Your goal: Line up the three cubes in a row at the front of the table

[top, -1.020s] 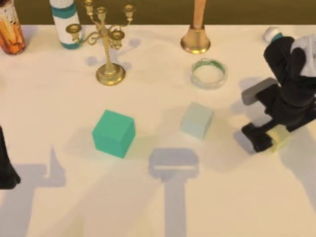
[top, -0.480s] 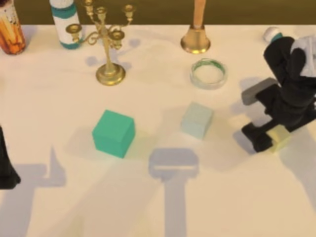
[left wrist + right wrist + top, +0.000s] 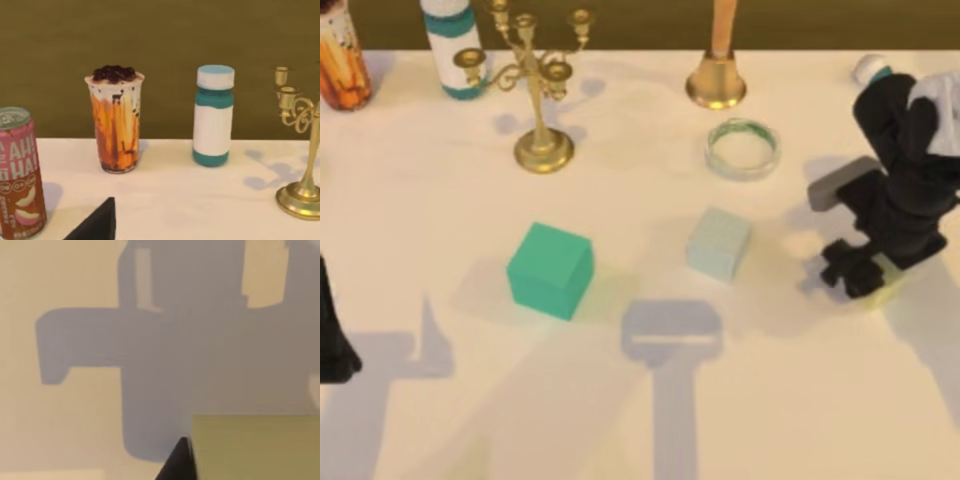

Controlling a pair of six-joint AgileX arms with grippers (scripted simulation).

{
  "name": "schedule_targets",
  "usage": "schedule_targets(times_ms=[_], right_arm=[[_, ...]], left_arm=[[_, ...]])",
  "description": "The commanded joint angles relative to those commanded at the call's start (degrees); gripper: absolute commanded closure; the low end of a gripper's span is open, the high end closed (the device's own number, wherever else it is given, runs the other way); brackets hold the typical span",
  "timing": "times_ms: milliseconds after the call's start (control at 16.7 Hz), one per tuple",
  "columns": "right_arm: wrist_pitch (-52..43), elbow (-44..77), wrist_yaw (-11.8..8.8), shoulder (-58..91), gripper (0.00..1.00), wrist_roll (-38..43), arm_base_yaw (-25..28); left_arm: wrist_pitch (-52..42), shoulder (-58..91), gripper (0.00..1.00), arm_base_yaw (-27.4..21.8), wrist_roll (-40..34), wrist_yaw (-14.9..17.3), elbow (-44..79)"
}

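Our right claw (image 3: pixel 865 272) sits at the frame's right, clenched on the yellow cube (image 3: pixel 882 288). It looks light, rigid and smooth, so we grip flat opposite faces. The teal cube (image 3: pixel 550 270) and blue cube (image 3: pixel 718 243) sit mid-bench. The glass dish (image 3: pixel 743 148) looks empty. The left claw's state is unclear.

Bright, soft-focus render; long grey shadows across table (image 3: pixel 440 200), no glare.

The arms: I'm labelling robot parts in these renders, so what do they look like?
The right arm at the top view's right is glossy black with a white-grey section near its top and a grey block on one side; the right gripper is black and blocky. The left arm shows only as a black shape at the left edge. No cables or markings visible.
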Motion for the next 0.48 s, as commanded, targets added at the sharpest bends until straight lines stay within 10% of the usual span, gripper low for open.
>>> schedule_targets(times_ms=[480], right_arm=[[0.0,0.0,0.0,0.0,1.0,0.0,0.0]], left_arm=[[0.0,0.0,0.0,0.0,0.0,0.0,0.0]])
